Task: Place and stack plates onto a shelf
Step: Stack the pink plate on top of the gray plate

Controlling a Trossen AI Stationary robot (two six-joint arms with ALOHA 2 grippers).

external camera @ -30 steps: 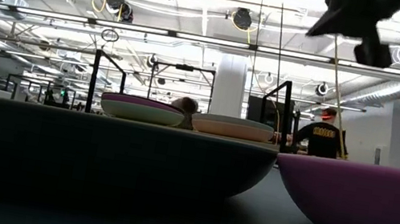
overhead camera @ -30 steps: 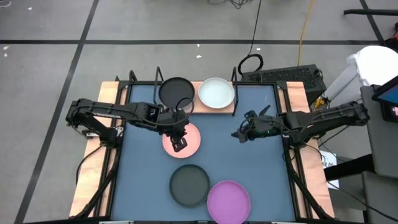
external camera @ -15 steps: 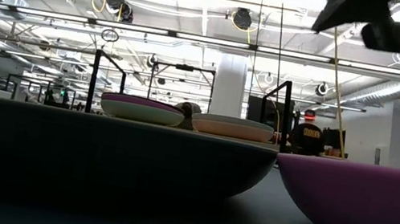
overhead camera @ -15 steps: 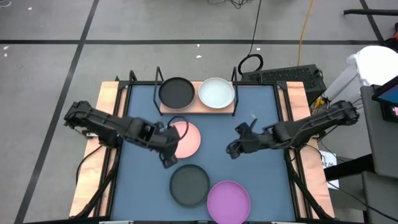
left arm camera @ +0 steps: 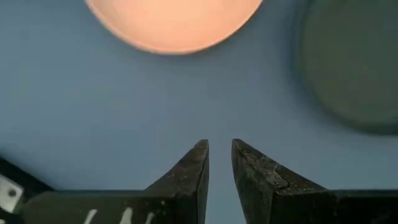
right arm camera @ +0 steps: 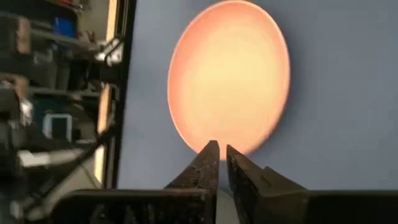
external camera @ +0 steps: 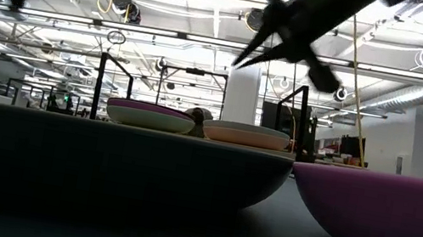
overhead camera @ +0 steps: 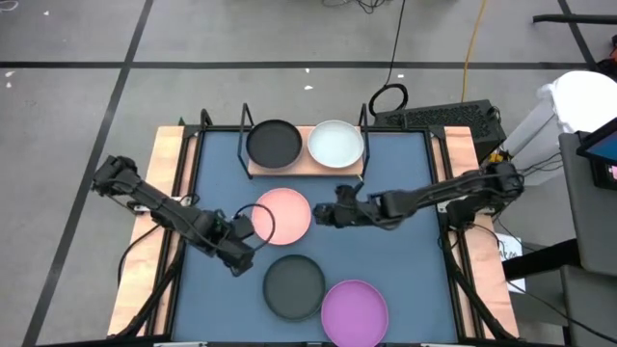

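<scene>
On the wooden shelf [overhead camera: 307, 170] at the table's far edge rest a dark grey plate [overhead camera: 275, 143] and a whitish plate [overhead camera: 335, 143]. A pink plate [overhead camera: 282, 216] lies flat on the blue mat, with a second dark grey plate [overhead camera: 294, 286] and a purple plate [overhead camera: 354, 310] nearer. My right gripper [overhead camera: 324, 214] [right arm camera: 222, 148] hovers at the pink plate's right rim, fingers shut. My left gripper [overhead camera: 238, 256] [left arm camera: 220, 148] is over bare mat, near and left of the pink plate, its fingers almost together and holding nothing.
The blue mat [overhead camera: 405, 280] covers the table between wooden side strips. Black wire posts [overhead camera: 243, 116] stand at the shelf's corners. A cable loop and a keyboard lie on the floor beyond the far edge. Bare mat shows at the right and the near left.
My left gripper has drawn back from above the pink plate toward the table's near left. My right gripper has travelled left across the mat, reaching the pink plate's right rim. No plate has moved.
</scene>
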